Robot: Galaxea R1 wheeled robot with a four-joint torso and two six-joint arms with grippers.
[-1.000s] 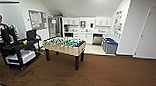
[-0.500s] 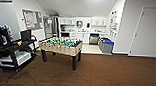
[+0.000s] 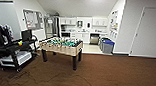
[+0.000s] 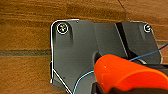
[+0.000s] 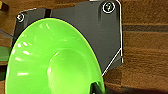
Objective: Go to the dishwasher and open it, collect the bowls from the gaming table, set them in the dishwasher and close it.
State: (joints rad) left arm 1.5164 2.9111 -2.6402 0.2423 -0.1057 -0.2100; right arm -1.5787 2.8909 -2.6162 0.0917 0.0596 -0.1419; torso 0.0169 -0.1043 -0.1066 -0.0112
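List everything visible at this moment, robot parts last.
Dishwasher: one, steel-fronted, under the far kitchen counter.
Foosball table: one, green field, wooden sides, mid-room.
Cart: one, black, by the left wall.
Bins: blue-lidded, right of the kitchen.
Door: one, white, right wall.
Floor: brown wood.
Orange bowl: one, close in the left wrist view.
Green bowl: one, close in the right wrist view.
Robot's base: dark grey, seen in both wrist views.
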